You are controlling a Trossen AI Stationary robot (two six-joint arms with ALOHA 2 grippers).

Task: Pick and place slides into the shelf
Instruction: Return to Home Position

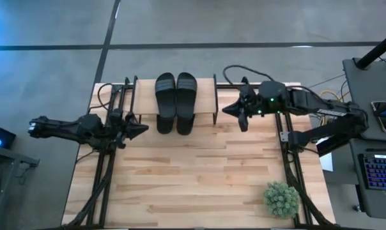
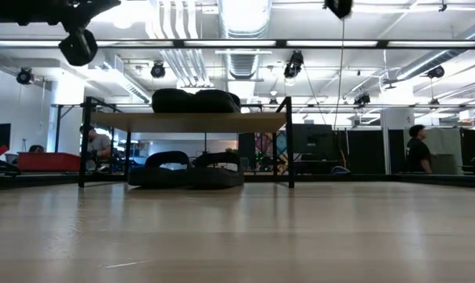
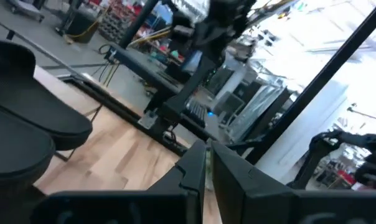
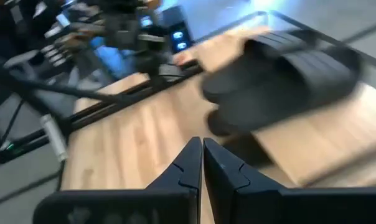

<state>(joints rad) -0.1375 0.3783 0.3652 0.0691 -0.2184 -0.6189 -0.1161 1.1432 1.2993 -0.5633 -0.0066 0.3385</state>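
The shelf (image 1: 206, 101) stands at the table's far middle, a light plank on thin black legs. Two black slides (image 1: 176, 99) lie side by side on its plank. In the low view two more slides (image 2: 186, 169) rest on the tabletop under the plank (image 2: 143, 122). My left gripper (image 1: 144, 128) is shut and holds nothing, just off the shelf's near left corner, pointing toward the table's right; its wrist view shows a slide (image 3: 26, 130) close by. My right gripper (image 1: 225, 110) is shut with nothing between its fingers, raised just right of the shelf and pointing at it; its wrist view shows the slides (image 4: 281, 68).
A round green plant (image 1: 281, 198) sits at the table's near right corner. Black frame rails (image 1: 103, 172) run along both side edges of the table. A keyboard (image 1: 379, 169) lies on a stand beyond the right edge. The near half of the wooden tabletop (image 1: 193, 185) is bare except for the plant.
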